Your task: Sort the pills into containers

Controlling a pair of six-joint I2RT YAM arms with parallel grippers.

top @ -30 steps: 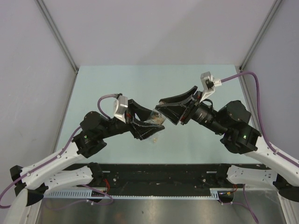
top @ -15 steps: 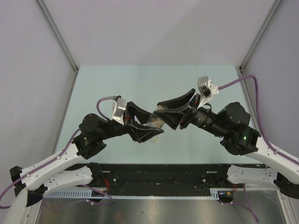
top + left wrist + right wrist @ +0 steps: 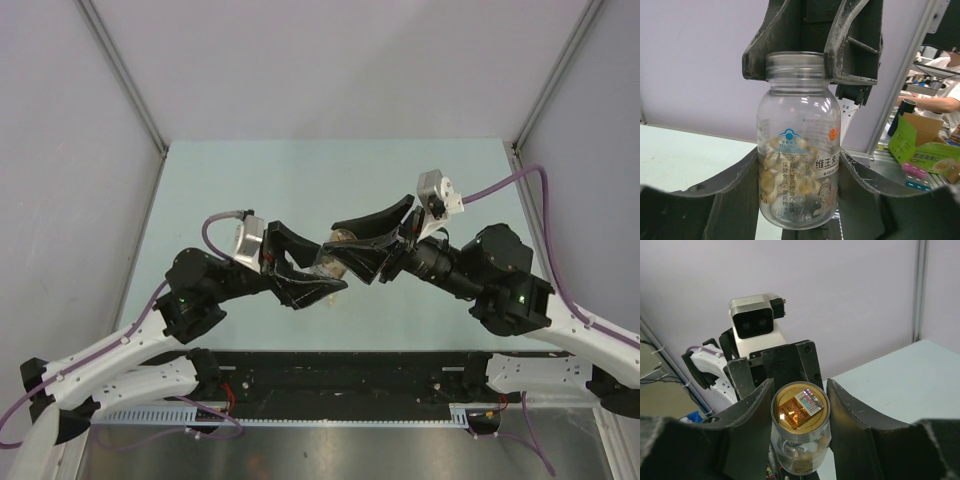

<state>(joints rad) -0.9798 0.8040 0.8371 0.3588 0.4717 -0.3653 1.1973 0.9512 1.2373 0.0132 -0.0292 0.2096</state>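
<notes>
Your left pincer (image 3: 799, 167) is closed partway around the belly of the clear round plastic bottle (image 3: 799, 150), and your right pincer (image 3: 800, 407) is clamped on its gold-topped neck. The bottle hangs in the air between the two, with the pale tan pills (image 3: 782, 172) heaped at the end nearest the left pincer. This looks like the cap-loosening step: hold the left grip firm, turn only the right wrist about the bottle's axis, and never let the mouth dip.
</notes>
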